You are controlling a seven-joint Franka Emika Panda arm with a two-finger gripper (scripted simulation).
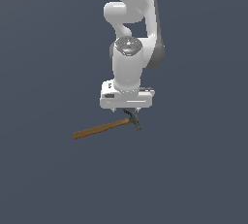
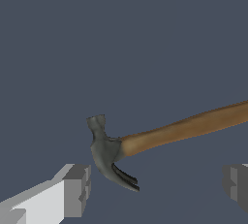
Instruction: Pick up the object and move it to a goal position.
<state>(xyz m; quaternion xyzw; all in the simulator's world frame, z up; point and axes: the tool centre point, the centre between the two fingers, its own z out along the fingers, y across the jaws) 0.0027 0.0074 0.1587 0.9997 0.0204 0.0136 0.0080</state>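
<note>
Hammer (image 2: 145, 143) head between spread fingers (image 2: 77, 189), apparently untouched.

Flat, even, moderately dim simulator light; sharp focus throughout both views, no cast shadows, glare, blur or edge distortion.

Brown-handled hammer (image 1: 107, 126) lying flat

hammer (image 1: 107, 127) flat on floor | handle to ext view's left | gripper (image 1: 127, 107) above head
</note>
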